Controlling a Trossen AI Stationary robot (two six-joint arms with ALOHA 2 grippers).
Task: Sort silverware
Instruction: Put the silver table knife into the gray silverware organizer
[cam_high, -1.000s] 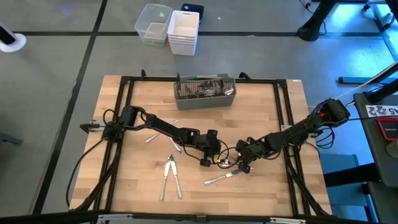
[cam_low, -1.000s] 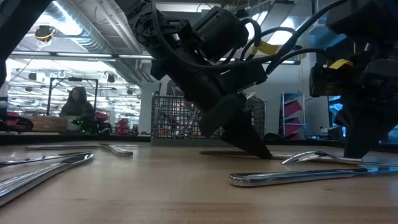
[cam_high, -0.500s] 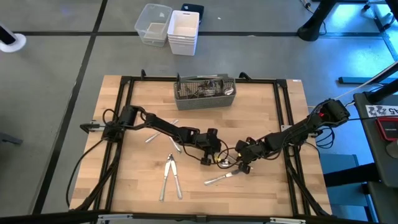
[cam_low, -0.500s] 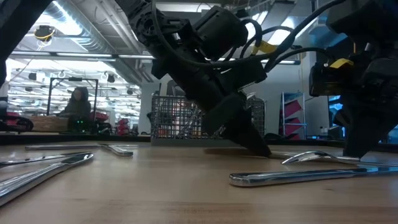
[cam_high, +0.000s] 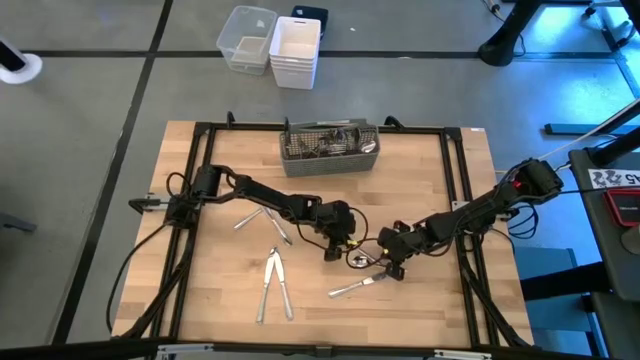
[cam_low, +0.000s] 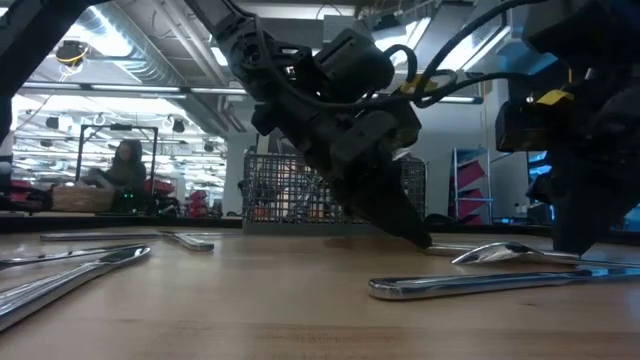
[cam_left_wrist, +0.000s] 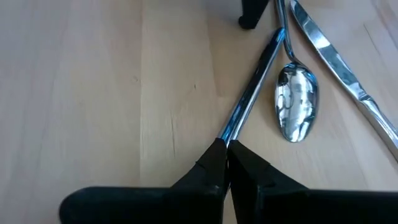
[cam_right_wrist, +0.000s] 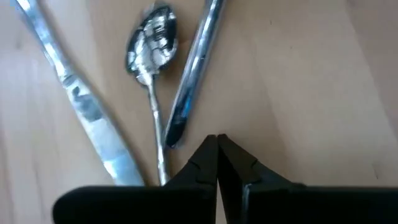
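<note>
Left gripper (cam_left_wrist: 227, 163): low at mid-table, fingers clamped together on the end of a slim shiny utensil handle (cam_left_wrist: 252, 96) lying flat on the wooden table (cam_left_wrist: 93, 93). Right gripper (cam_right_wrist: 217, 163): fingers pressed together, holding nothing, tips just beside that handle's other end. Adjacent silverware: spoon (cam_left_wrist: 296, 102) and table knife (cam_left_wrist: 339, 65) flat alongside; further pieces scattered on the table (cam_high: 274, 285); others in the mesh caddy (cam_high: 329, 148) at the far edge.

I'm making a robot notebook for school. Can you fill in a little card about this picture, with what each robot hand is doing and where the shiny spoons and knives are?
left gripper: shut on a slim handle, low at the table's middle
right gripper: shut, holding nothing, beside the same cluster
spoon: flat on the wood, next to that handle
knife: flat beside the spoon
caddy: at the table's far edge, silverware inside
loose pieces: more on the left half
</note>
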